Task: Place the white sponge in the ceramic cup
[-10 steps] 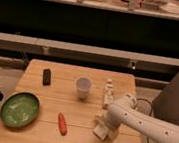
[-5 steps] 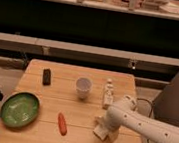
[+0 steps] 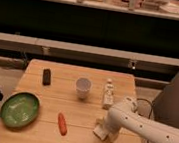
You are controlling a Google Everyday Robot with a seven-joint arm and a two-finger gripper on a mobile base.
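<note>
The gripper (image 3: 106, 130) stands low over the table (image 3: 131, 85), in front of the ceramic cup (image 3: 83, 87) and to its right as the camera sees it, near the front edge of the table. The white sponge (image 3: 98, 132) lies there on the wood, directly at the gripper's tip, well apart from the cup. Whether the gripper is apart or already clamped on the sponge cannot be told, because the wrist covers that place. The step in hand seems to be the grasp. To do it well, the gripper should take the sponge across its narrow side and near its middle, firmly enough that the soft block does not slip. It should then lift straight up before it moves toward the cup, so that it passes clear of the small bottle (image 3: 108, 95) just right of the cup. Only a corner of the sponge shows. Its long axis seems to run slantwise, from the cup's side toward the front right, but this is uncertain. For the round rim, one short end should probably point down.
</note>
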